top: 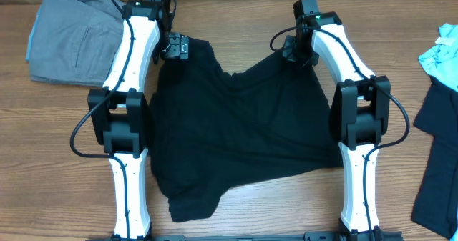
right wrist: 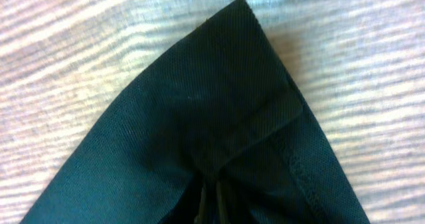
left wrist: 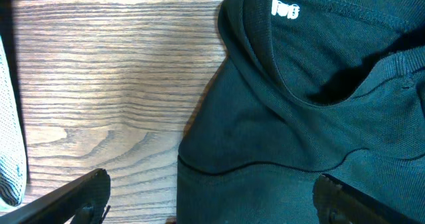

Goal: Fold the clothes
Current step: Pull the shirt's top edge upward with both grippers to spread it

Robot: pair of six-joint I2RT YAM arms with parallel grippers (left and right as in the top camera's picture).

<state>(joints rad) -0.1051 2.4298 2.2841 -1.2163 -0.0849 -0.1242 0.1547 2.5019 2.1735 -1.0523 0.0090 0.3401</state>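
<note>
Matt cloth shirt (top: 243,134), wood-grain table (top: 286,212)

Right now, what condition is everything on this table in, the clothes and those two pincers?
black shirt: spread out, rumpled, not yet folded.
left pincer: open, by the shirt's collar.
right pincer: shut on a corner of the shirt.
grey garment: lying flat at the table's far left.
light blue garment: crumpled at the right edge.
dark garment: laid out, partly out of view.
</note>
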